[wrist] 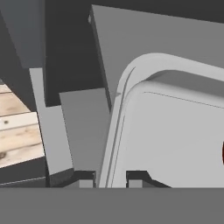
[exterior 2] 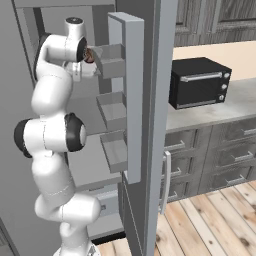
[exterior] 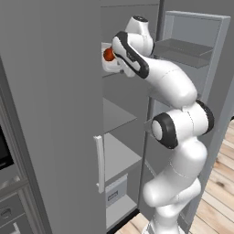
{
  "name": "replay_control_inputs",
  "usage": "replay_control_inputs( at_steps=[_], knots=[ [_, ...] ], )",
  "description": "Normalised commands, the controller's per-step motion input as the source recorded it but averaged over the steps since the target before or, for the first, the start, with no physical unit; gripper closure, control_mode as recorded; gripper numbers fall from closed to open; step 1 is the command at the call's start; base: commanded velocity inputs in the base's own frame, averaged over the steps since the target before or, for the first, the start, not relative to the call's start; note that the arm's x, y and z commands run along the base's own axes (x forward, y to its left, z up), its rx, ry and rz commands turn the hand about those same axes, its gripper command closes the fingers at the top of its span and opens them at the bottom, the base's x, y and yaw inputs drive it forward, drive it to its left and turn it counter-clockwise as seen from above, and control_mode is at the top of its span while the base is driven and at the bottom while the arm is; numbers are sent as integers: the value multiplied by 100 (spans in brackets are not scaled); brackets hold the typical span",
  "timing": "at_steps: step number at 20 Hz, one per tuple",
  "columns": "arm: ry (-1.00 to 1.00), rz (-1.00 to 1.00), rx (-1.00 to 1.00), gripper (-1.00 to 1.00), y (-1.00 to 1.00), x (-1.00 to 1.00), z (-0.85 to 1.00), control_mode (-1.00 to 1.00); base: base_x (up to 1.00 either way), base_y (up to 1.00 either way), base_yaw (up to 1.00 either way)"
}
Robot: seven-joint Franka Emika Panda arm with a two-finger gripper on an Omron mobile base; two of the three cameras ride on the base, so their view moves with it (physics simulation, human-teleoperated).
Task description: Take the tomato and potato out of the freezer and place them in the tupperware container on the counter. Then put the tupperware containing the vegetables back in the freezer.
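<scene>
Grey freezer (exterior: 55,114) shelves surround the tupperware container (wrist: 175,140), high inside the freezer with the tomato (exterior: 109,55) in it. Gripper (wrist: 110,177) pinches its rim; thin, light, probably slippery plastic, so keep it level.

Light wooden plank floor (exterior 2: 210,220) runs along grey drawers (exterior 2: 220,155) with bar handles. A black toaster oven (exterior 2: 199,81) stands against a beige wall (exterior 2: 220,55), under what look like dark upper cabinets (exterior 2: 215,17).
</scene>
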Motion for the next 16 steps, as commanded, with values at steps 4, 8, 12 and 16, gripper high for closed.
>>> replay_control_inputs(
  at_steps=[4, 8, 12, 16],
  knots=[
    [5, 0, 0, 100, 6, 48, 0, -100, 0, 0, 0],
    [1, 0, 0, 100, 11, 39, 0, -100, 0, 0, 0],
    [1, 0, -1, 100, 14, 34, -5, -100, 0, 0, 0],
    [1, 0, -1, 100, 8, 31, -6, -100, 0, 0, 0]
  ],
)
